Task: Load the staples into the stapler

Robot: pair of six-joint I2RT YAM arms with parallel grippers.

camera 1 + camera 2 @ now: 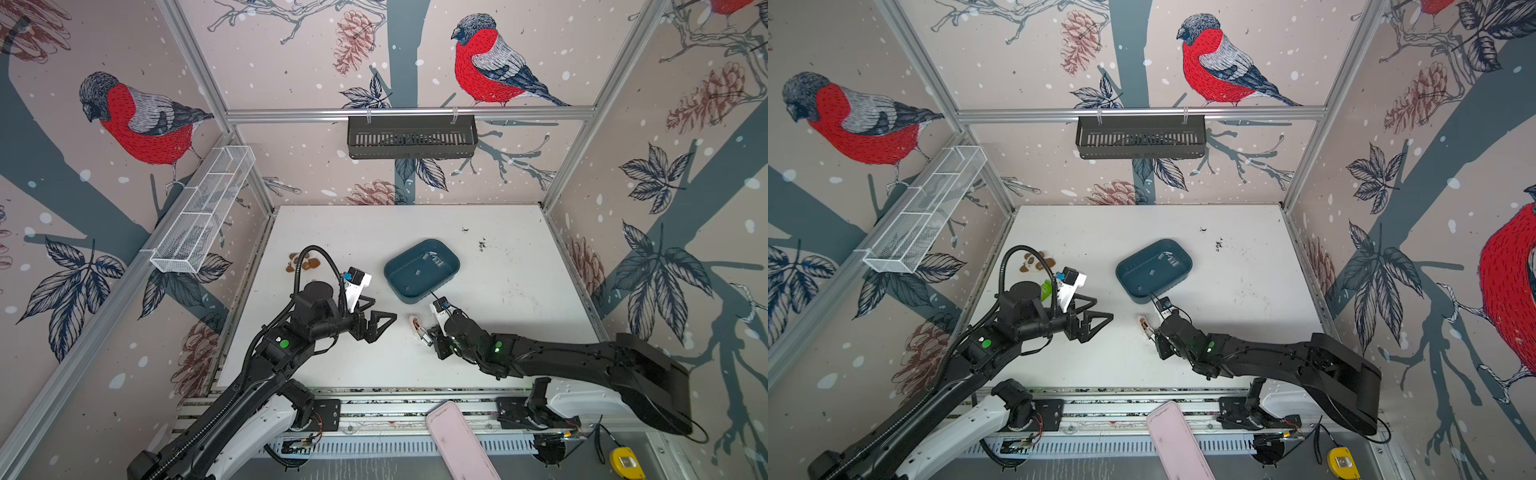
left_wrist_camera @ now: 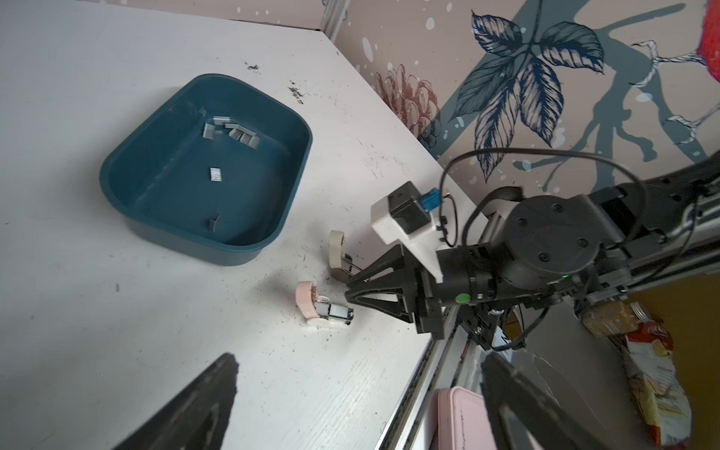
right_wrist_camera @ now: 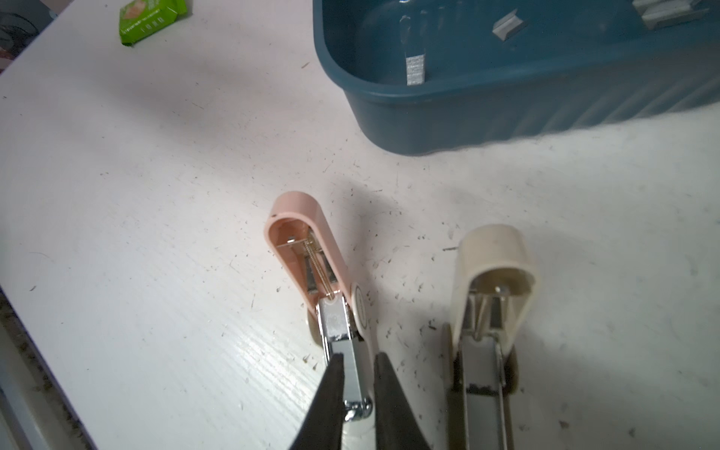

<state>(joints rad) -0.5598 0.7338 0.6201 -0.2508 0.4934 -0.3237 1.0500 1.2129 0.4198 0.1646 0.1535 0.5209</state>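
**Right hand is hovering over the open pink stapler; staples are lying in the tray.**

In the lower centre of the right wrist view, the right hand (image 3: 358, 362) is hovering narrowly open over the metal rail of the pink stapler (image 3: 307, 249). The stapler is lying open on the desk (image 3: 156, 233), with a cream stapler (image 3: 495, 265) just beside it. The staples (image 2: 245, 137) are resting inside the blue tray (image 2: 107, 183), at the upper left of the left wrist view. The left hand (image 1: 384, 309) is hovering wide open and is holding nothing.
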